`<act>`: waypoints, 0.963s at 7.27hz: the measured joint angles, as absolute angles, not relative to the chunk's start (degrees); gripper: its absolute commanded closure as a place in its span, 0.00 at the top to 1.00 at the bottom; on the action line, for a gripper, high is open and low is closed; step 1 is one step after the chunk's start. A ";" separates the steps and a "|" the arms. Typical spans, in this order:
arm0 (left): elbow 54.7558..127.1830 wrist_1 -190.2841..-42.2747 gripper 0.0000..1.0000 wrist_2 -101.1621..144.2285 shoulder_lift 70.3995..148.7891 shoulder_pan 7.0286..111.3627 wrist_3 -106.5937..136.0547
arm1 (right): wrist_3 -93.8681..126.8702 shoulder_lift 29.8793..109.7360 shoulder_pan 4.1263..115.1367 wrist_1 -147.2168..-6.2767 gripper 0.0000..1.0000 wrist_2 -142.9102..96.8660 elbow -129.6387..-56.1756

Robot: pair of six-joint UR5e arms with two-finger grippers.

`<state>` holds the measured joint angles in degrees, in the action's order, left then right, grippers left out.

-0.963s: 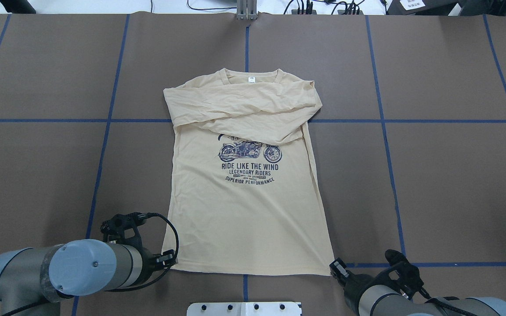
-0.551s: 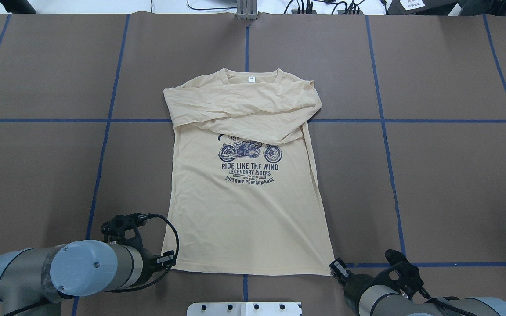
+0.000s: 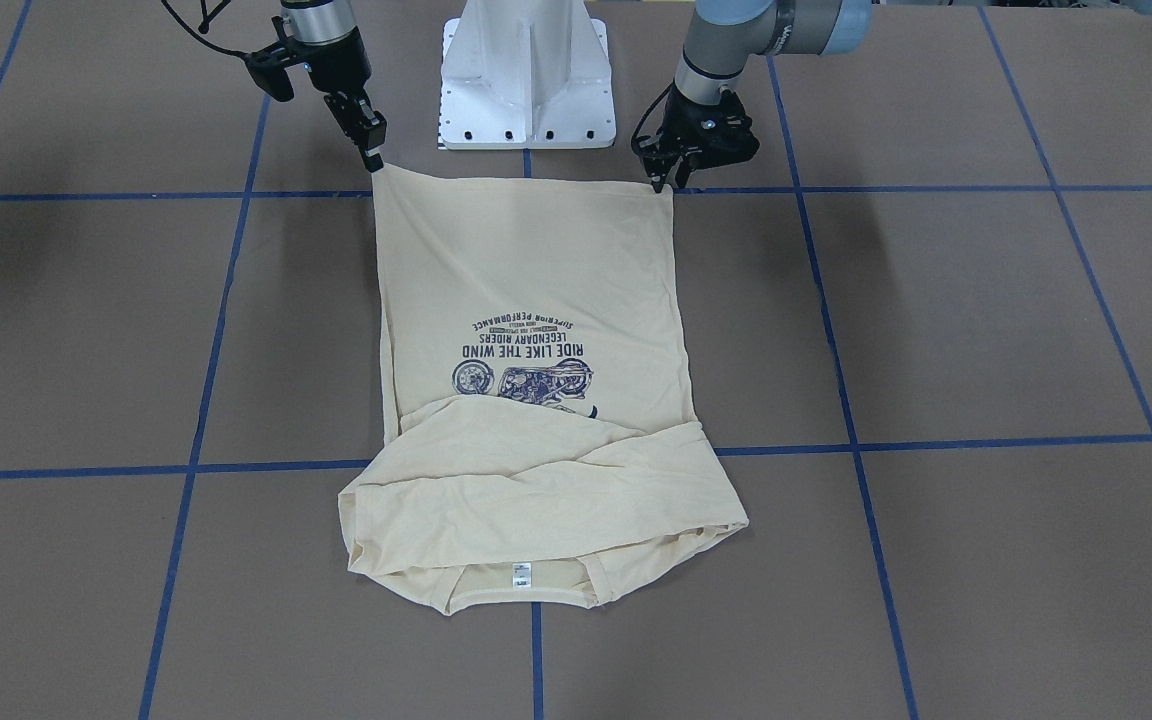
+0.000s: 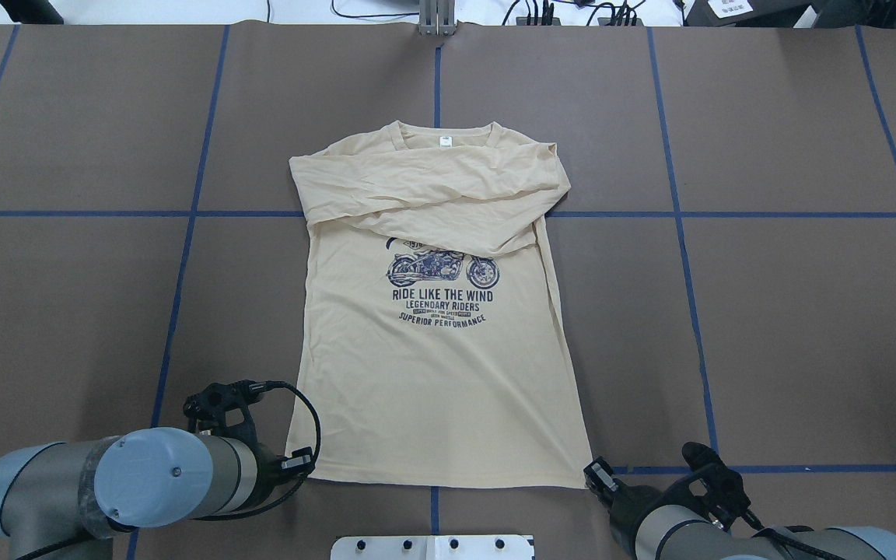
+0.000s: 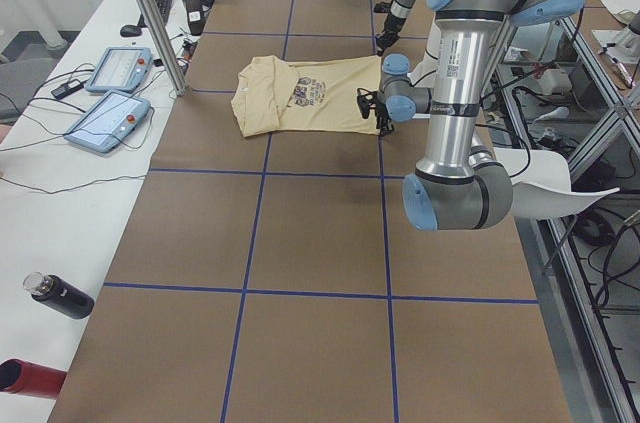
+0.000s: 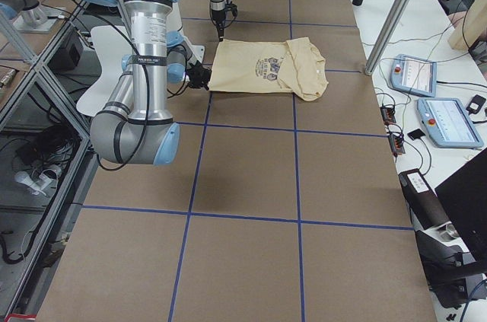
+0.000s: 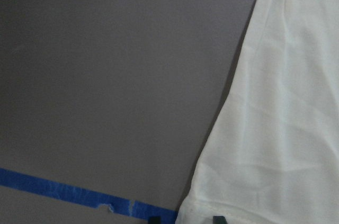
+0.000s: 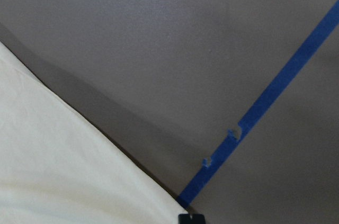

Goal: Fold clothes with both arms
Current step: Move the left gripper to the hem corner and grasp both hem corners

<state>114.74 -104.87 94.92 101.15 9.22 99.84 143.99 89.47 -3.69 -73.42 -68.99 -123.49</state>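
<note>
Overhead exterior: T-shirt (image 4: 432, 373) flat on desk (image 4: 806, 327); left pincer (image 4: 302, 462) slightly spread around one hem corner; right pincer (image 4: 591, 472) beside the other, state unclear.

The pale cream-yellow long-sleeved T-shirt (image 4: 432, 373) is lying flat, print up, mid-frame in the overhead view, collar pointing toward the top edge and both sleeves lying crossed over the chest. The left arm (image 4: 145, 482) is reaching in at lower left and the right arm (image 4: 697, 529) at lower right. The left gripper (image 3: 669, 182) and right gripper (image 3: 374, 160) are sitting at the hem corners.
</note>
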 measured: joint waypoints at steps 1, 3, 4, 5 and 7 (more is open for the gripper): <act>114.48 -104.86 0.33 94.92 101.47 9.13 99.84 | 143.97 89.47 -3.69 -73.40 0.00 -68.99 -123.49; 114.16 -104.85 0.00 94.92 101.70 9.07 99.84 | 143.98 89.47 -3.69 -73.41 0.00 -68.99 -123.49; 114.12 -104.85 0.00 94.92 101.70 9.07 99.84 | 144.02 89.50 -3.69 -73.44 0.00 -68.99 -123.49; 114.16 -104.83 0.00 94.92 101.65 9.16 99.84 | 144.02 89.53 -3.69 -73.46 0.00 -68.99 -123.49; 115.56 -104.31 0.00 94.92 101.21 9.59 99.84 | 144.00 89.55 -3.69 -73.48 0.00 -68.99 -123.49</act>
